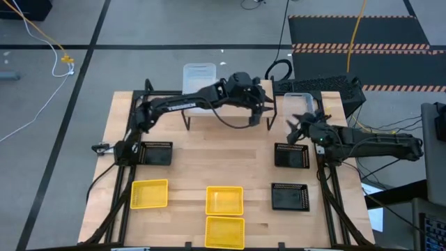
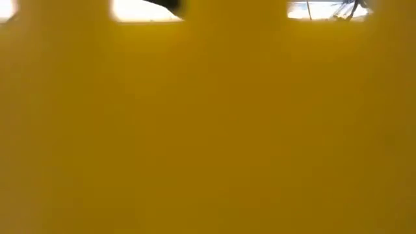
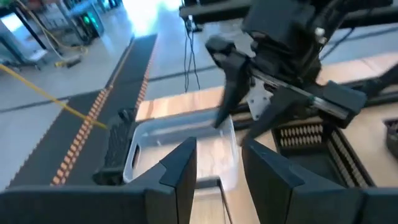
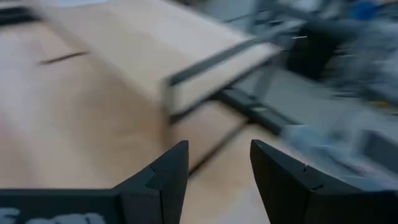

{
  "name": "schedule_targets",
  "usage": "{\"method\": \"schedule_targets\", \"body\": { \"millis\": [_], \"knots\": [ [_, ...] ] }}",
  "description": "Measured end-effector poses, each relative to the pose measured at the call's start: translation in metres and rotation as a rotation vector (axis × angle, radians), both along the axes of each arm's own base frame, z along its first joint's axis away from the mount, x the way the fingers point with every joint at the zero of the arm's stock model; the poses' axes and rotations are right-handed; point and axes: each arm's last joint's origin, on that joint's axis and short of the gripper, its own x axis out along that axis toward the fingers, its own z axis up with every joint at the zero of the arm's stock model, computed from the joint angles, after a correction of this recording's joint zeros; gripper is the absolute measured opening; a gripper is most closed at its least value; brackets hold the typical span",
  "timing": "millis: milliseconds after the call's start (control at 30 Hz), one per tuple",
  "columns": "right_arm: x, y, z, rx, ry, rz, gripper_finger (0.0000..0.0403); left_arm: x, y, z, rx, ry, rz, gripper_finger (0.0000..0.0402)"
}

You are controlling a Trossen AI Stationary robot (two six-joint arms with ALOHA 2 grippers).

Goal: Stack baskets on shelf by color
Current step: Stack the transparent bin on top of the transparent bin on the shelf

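- Three yellow baskets [image 1: 224,200] lie on the bench [image 1: 188,164] nearest the front edge.
- Black baskets [image 1: 291,155] sit mid-bench, on both sides.
- Right end effector [image 1: 301,125] — fingers apart, empty — hovers beside a clear basket [image 1: 298,103].
- Left end effector [image 1: 259,111] — fingers apart, empty — hangs over the shelf [image 1: 209,118]; another clear basket [image 1: 199,75] sits there.

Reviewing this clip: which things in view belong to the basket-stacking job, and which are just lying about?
Belongs to the job:
- yellow baskets, three on the near table
- black baskets, three
- clear baskets, at the far side
- shelf, under the left arm
- left gripper, fingers apart
- right gripper, fingers apart, empty

Just lying about:
- yellow cable on the floor
- striped mat
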Motion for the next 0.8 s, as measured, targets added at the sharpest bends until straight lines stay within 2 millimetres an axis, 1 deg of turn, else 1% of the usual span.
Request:
{"method": "schedule_targets", "body": {
  "millis": [100,267,333,467,600,667,733,800],
  "knots": [
    [-0.008,-0.001,0.015,-0.045,0.036,-0.099,0.0169,0.012,0.003,-0.012,-0.027,-0.066,0.012,0.0131],
    [-0.014,-0.002,0.043,-0.057,-0.048,-0.149,0.0169,0.030,0.009,-0.037,-0.092,-0.149,0.040,0.0131],
    [-0.014,-0.002,0.049,-0.066,-0.085,-0.144,0.0169,0.035,0.012,-0.047,-0.112,-0.176,0.047,0.0131],
    [-0.013,-0.002,0.052,-0.068,-0.125,-0.140,0.0169,0.042,0.015,-0.062,-0.159,-0.215,0.057,0.0131],
    [-0.013,-0.002,0.051,-0.059,-0.132,-0.144,0.0169,0.048,0.015,-0.084,-0.184,-0.173,0.063,0.0131],
    [-0.014,-0.002,0.049,-0.058,-0.105,-0.142,0.0169,0.051,0.013,-0.093,-0.178,-0.150,0.058,0.0131],
    [-0.015,-0.001,0.045,-0.040,-0.052,-0.115,0.0169,0.051,0.012,-0.096,-0.166,-0.128,0.053,0.0131],
    [-0.013,0.000,0.039,0.013,0.012,-0.048,0.0169,0.051,0.009,-0.096,-0.166,-0.110,0.050,0.0131]
  ]
}}
